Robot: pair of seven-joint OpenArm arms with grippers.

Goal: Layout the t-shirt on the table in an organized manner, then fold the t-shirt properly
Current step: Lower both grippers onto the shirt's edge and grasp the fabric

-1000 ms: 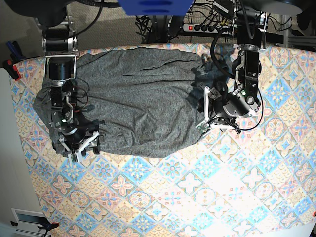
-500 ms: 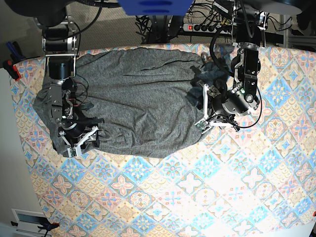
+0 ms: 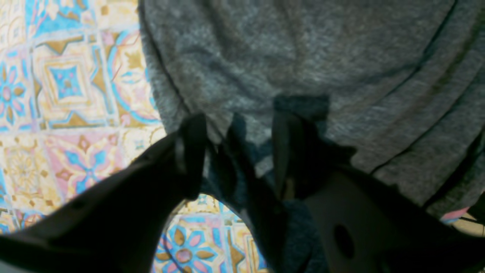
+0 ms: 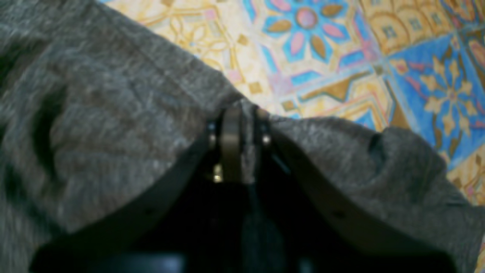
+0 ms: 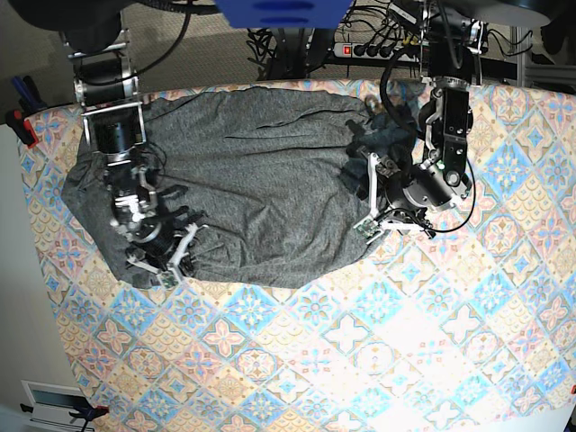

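Observation:
The dark grey t-shirt (image 5: 261, 180) lies spread and wrinkled across the far half of the patterned table (image 5: 360, 342). My right gripper (image 5: 171, 261) is at the shirt's near-left corner. The right wrist view shows that gripper (image 4: 242, 113) shut on a pinched fold of the t-shirt (image 4: 94, 113), with the table (image 4: 341, 57) beyond it. My left gripper (image 5: 367, 200) sits at the shirt's right edge. In the left wrist view this gripper (image 3: 237, 151) is open, its dark fingers (image 3: 189, 151) astride the edge of the t-shirt (image 3: 303, 49) over the table (image 3: 75, 76).
A power strip (image 5: 369, 47) with cables and a blue object (image 5: 283, 11) sit behind the table's far edge. A red clamp (image 5: 22, 126) grips the left edge. Bare patterned cloth covers the near half.
My right gripper has closed on the shirt's near-left corner and shifted slightly right. The left arm has crept a little toward the shirt, its jaws unchanged.

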